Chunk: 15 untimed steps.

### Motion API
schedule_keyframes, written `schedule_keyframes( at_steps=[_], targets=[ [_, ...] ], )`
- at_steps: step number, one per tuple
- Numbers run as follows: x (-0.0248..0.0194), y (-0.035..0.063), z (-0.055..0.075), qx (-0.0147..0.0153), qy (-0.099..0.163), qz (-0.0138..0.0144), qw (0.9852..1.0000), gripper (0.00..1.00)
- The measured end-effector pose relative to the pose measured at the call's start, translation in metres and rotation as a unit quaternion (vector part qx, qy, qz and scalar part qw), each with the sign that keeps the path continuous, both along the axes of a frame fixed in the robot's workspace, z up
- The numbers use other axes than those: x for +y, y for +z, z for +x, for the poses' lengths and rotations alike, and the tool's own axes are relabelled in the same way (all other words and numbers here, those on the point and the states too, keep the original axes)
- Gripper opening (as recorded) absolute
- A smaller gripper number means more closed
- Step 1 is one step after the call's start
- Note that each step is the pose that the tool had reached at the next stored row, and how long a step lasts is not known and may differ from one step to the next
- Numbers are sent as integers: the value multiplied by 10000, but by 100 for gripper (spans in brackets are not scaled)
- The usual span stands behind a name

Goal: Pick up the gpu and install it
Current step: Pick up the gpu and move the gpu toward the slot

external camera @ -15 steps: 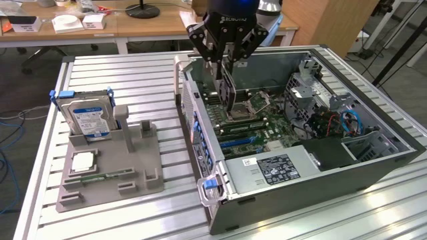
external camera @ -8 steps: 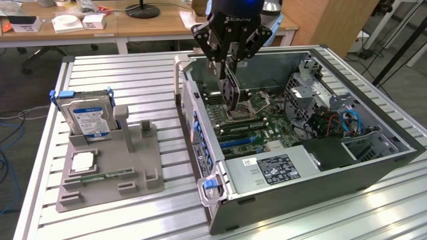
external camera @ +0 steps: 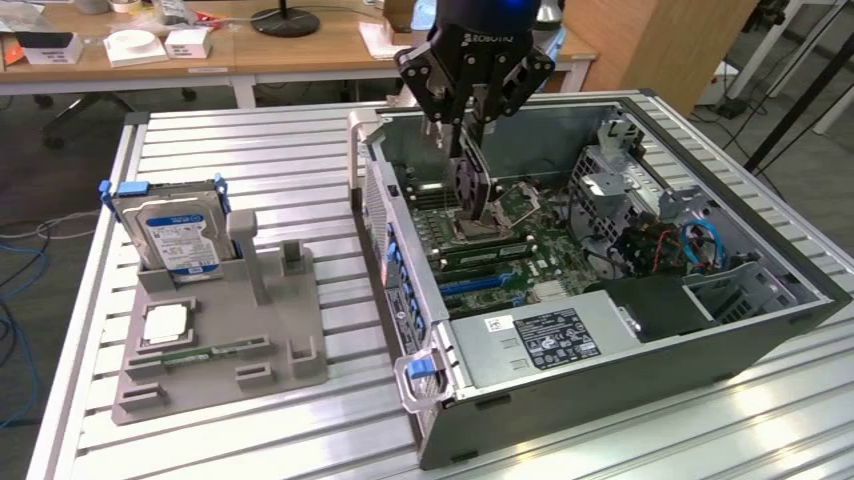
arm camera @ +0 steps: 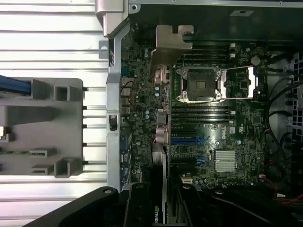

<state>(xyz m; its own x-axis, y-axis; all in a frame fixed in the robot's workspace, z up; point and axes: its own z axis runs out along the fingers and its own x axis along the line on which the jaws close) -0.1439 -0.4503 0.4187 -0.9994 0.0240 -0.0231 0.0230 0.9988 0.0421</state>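
The gpu [external camera: 470,190] hangs on edge inside the open computer case [external camera: 641,385], pinched between the jaws of the gripper [external camera: 463,128] and held over the motherboard [external camera: 534,265], in the exterior view. Whether its lower edge touches the board cannot be told. On the exterior view's left, a grey holder [external camera: 267,340] stands apart from the case on the slatted table [external camera: 267,150], with a blue-labelled hard drive [external camera: 171,235] upright in one of its slots.

In the wrist view the gpu [arm camera: 161,137] is seen edge-on, running from between the black fingers [arm camera: 137,208] of the gripper [arm camera: 161,203] out to its silver end bracket [arm camera: 169,45]. It lies over the motherboard [arm camera: 227,127], just beside the open processor socket [arm camera: 199,85] and near the case's wall. The grey holder [arm camera: 28,123] sits outside that wall.
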Motion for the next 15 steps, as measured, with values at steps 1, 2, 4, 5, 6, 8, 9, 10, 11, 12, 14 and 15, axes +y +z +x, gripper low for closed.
schedule_keyframes(
  at_steps=[1, 2, 4, 5, 6, 8, 9, 10, 11, 12, 14, 15],
  targets=[
    [0, 0, 11, 0, 0, 0, 10000, 26],
    [0, 0, 22, 0, 0, 0, 10000, 26],
    [0, 0, 44, 0, 0, 0, 10000, 26],
    [0, 0, 55, 0, 0, 0, 10000, 26],
    [0, 0, 66, 0, 0, 0, 10000, 26],
    [0, 0, 87, 0, 0, 0, 10000, 26],
    [0, 0, 97, 0, 0, 0, 10000, 26],
    [0, 0, 107, 0, 0, 0, 10000, 26],
    [0, 0, 118, 0, 0, 0, 10000, 26],
    [0, 0, 128, 0, 0, 0, 10000, 26],
    [0, 0, 148, 0, 0, 0, 10000, 26],
    [0, 0, 158, 0, 0, 0, 10000, 26]
  ],
)
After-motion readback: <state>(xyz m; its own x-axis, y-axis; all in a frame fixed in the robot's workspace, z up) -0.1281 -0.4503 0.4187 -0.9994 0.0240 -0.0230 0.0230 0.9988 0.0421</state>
